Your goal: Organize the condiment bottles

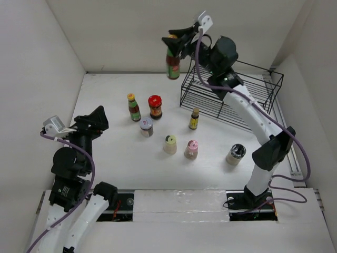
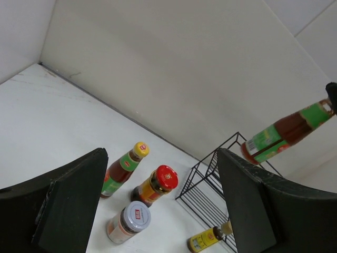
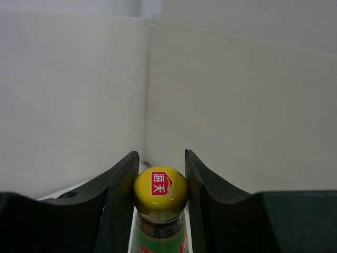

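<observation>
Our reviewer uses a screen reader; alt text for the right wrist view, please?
The right tool clamps a yellow-capped sauce bottle at its cap, red logo facing the camera. Plain white walls meet in a corner behind.

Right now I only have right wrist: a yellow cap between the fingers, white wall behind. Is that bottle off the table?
Observer: Yes. The right gripper holds the sauce bottle by its cap end, and its base hangs clear of the table.
Operator: Where's the rack from there?
Observer: The black wire rack sits back right. In the top view the bottle shows just past its left end.
Operator: Left arm in the way?
Observer: No. The left gripper is at the near left, open, with nothing between its fingers.
</observation>
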You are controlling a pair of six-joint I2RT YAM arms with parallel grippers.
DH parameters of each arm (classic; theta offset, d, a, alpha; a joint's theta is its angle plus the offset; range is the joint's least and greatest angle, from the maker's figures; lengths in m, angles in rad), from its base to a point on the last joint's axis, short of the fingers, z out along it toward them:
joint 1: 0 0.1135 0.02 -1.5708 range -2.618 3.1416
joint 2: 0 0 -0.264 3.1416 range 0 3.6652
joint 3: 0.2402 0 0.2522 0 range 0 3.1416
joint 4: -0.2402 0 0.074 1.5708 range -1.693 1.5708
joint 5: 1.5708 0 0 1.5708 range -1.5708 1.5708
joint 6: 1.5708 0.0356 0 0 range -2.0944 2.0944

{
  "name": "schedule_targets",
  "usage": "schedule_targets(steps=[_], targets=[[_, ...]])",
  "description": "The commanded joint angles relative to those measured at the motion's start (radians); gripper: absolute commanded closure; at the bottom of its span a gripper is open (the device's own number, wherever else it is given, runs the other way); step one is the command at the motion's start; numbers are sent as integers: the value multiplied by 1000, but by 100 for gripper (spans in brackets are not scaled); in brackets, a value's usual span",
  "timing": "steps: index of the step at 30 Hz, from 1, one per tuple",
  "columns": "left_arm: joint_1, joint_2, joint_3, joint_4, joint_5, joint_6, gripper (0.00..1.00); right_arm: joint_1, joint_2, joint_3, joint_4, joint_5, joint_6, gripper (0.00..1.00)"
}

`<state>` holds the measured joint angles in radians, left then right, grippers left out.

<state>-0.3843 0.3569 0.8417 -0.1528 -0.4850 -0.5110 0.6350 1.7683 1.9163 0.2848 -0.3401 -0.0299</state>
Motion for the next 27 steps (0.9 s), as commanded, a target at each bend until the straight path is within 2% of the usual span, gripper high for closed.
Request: schedule_targets(steps=[1,5,11,19,27], targets=[[4,37,-6,58,65,17,20,-92,6,142,8,12,4,90],[4,37,-6,58,86,17,20,-187,69,289,-74,38,4,92],[4,57,-6,68,105,26,20,-302,163,409,-107,104,4,92],[4,85,-6,68,114,26,20,-371,284,565,-107,162,4,92],[4,94,-6,78,103,35,20,-405,381,632,-107,171,13,92]])
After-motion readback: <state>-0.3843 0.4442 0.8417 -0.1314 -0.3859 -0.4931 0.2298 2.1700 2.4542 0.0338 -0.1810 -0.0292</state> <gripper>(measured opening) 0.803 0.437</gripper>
